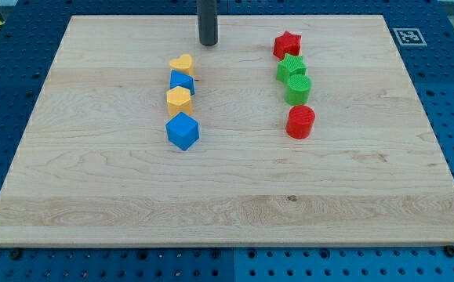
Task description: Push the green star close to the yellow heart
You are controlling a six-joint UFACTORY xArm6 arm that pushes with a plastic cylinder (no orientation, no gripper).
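Observation:
The green star (291, 66) lies at the view's upper right, between a red star (287, 44) above it and a green cylinder (298, 88) below it, touching both. The yellow heart (182, 63) lies left of centre at the top of a column of blocks. My tip (208, 43) stands near the view's top, just up and right of the yellow heart and well to the left of the green star, touching no block.
Below the yellow heart sit a small blue block (182, 81), a yellow hexagon (179, 99) and a blue cube (183, 131). A red cylinder (300, 122) lies below the green cylinder. The wooden board (227, 211) rests on a blue pegboard table.

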